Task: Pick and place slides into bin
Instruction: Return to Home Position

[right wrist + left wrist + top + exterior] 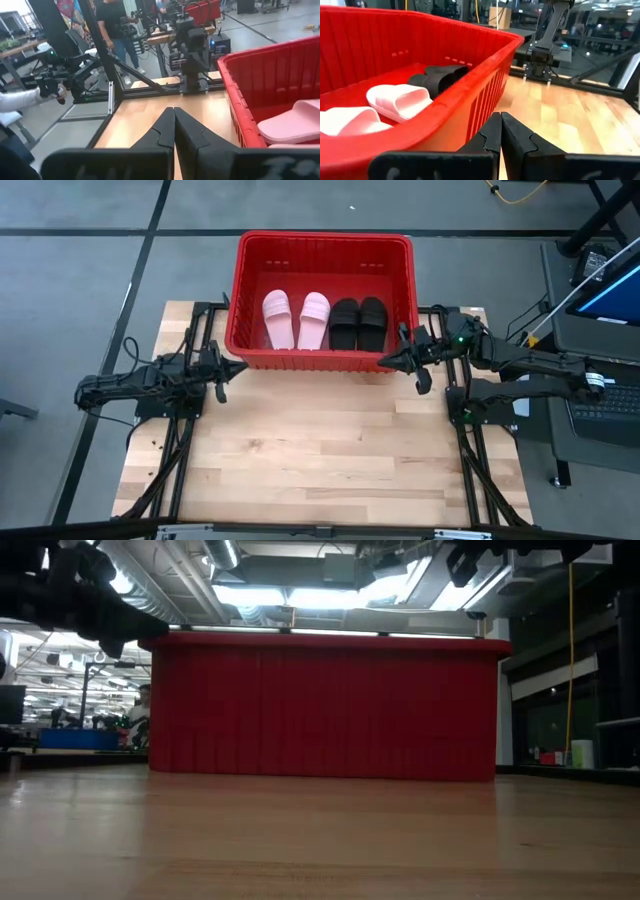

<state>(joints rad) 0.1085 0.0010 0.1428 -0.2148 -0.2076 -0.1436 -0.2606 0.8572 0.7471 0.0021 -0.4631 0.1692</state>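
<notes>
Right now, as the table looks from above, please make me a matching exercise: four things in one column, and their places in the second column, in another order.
1. pink slides
2. black slides
3. left gripper
4. right gripper

A. shut, outside the bin, at its right front corner
B. inside the bin, left half
C. shut, outside the bin, at its left front corner
D. inside the bin, right half

Pairs: 1-B, 2-D, 3-C, 4-A.

bin [325, 237]: red, ribbed slatted walls
pink slides [279, 318]: pale pink
black slides [345, 323]: plain black
table [320, 440]: pale wood with plank stripes
left gripper [240, 366]: black
right gripper [383, 362]: black
floor [80, 280]: grey
</notes>
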